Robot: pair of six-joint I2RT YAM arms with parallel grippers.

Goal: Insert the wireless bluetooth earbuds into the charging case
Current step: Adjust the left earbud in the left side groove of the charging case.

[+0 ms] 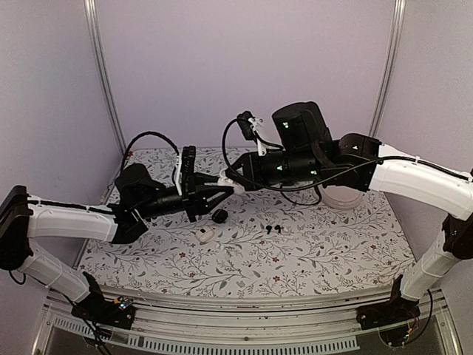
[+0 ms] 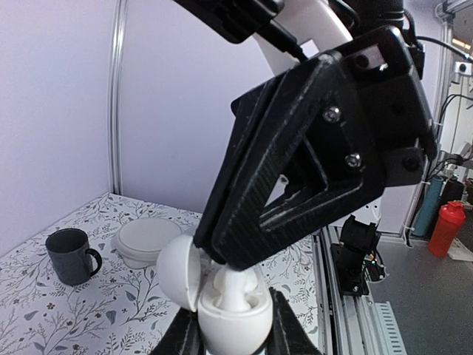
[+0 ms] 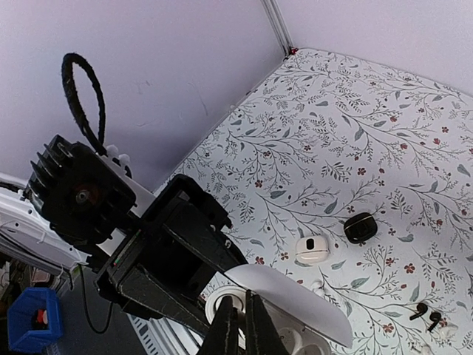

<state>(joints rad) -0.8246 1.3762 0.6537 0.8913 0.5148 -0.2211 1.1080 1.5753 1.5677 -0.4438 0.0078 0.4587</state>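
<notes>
Left gripper (image 2: pixel 235 334) clamped on the open white case (image 2: pixel 222 314), directly beneath the right gripper (image 3: pixel 242 325), whose jaws are shut just above a white earbud (image 2: pixel 235 285) seated in the case; black earbuds (image 1: pixel 273 229) lie on the table (image 1: pixel 332 251) below both.

Lilac walls (image 1: pixel 244 66) enclose a floral-patterned table (image 1: pixel 332 251).

We see the charging case (image 2: pixel 229 318) as smooth, glossy white plastic, and the white earbud (image 2: pixel 235 285) has the same sheen. The right end effector (image 2: pixel 220 255) is matt black plastic with a rough, finely ribbed grain, fixed with shiny metal screws (image 2: pixel 332 113). The table (image 3: pixel 355 126) wears a matt, flower-printed covering; the mug (image 2: pixel 72 255) at lower left of the frame looks dark and dull
</notes>
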